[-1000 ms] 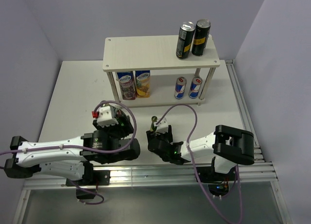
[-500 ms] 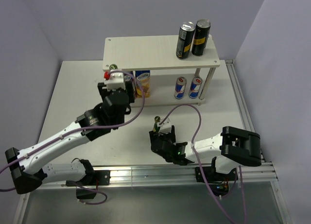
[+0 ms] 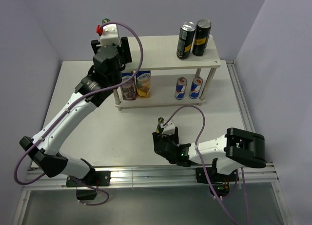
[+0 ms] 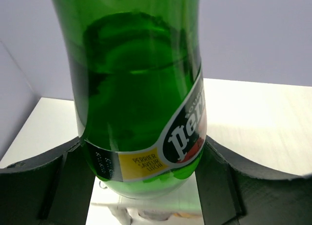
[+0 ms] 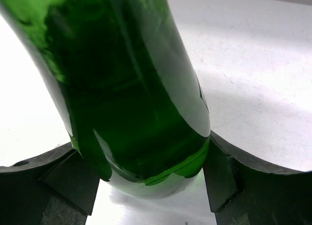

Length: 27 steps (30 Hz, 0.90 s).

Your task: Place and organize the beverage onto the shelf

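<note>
**A:** Where are the two green bottles?

**B:** Both are with me. The high bottle [image 4: 141,78], yellow label showing, stands upright, pinched between the fingers of my left gripper [image 4: 141,183]. It is up at the left end of the shelf [image 3: 151,53], at its top board. I cannot tell whether its base touches the board. The low bottle [image 5: 131,88] is clamped in my right gripper [image 5: 146,181], cap up, close over the table [image 3: 73,103]. It is in front of the shelf and well apart from it.

**A:** What stands on the shelf?

**B:** Two black cans [image 3: 185,40] are just beside each other at the top board's right end, about midway between its front and back edges. Under them on the lower board are two blue-and-silver cans [image 3: 181,88], side by side. At that board's left end are two printed containers [image 3: 143,83], one purple and one yellow.

**A:** Room to move?

**B:** The top board is bare from my left gripper across to the black cans. On the lower board, a gap lies between the containers and the slim cans. Open tabletop lies left of the shelf and between my arms. The walls [image 3: 146,10] stand behind the shelf and at both sides.
</note>
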Tool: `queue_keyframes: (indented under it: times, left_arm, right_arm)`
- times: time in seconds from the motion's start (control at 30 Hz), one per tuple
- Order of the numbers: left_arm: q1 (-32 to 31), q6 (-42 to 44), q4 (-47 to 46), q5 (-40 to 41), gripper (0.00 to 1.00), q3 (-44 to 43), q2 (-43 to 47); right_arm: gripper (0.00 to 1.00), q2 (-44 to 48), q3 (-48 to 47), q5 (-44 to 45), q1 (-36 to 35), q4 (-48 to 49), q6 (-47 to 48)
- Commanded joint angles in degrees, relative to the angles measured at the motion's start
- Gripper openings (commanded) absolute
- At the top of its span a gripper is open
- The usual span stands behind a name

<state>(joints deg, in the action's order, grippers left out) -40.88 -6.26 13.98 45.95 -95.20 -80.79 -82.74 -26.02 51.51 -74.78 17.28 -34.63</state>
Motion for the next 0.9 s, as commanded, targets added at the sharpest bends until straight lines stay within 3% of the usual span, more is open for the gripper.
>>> queue_keyframes:
  times: [0.0,0.13,0.5,0.6,0.63,0.7,0.73,0.87]
  left_arm:
    - [2.91,1.43,-6.42,-5.51,0.00,-4.47,-1.73]
    - [7.03,-1.03,-5.45,-8.68,0.01,-4.82,-4.89]
    - [8.45,-2.97,-2.11,-10.71,0.01,-7.55,-8.85]
    - [8.45,-3.32,-1.24,-11.15,0.13,-7.81,-9.03]
    - [8.45,-3.41,-1.06,-11.24,0.23,-7.55,-9.03]
    - [8.45,-3.76,-1.06,-11.67,0.28,-7.11,-8.94]
    - [8.54,-3.84,-1.14,-11.59,0.44,-6.50,-8.77]
    - [8.54,-4.55,-1.76,-11.06,0.74,-4.30,-7.54]
  right_arm:
    - [0.00,3.64,0.00,6.15,-0.36,5.66,-1.49]
    - [0.00,4.16,0.36,6.41,-0.36,5.14,-1.84]
    - [0.00,3.99,0.01,6.59,-0.45,4.26,-2.11]
    - [0.00,3.99,-0.17,6.59,-0.45,4.08,-2.11]
    - [0.00,4.08,-0.26,6.68,-0.45,3.99,-2.11]
    - [0.00,4.25,-0.26,6.77,-0.45,3.73,-2.19]
    - [0.00,4.25,-0.26,6.77,-0.45,3.64,-2.19]
    - [0.00,4.87,-0.43,7.12,-0.45,3.11,-2.11]
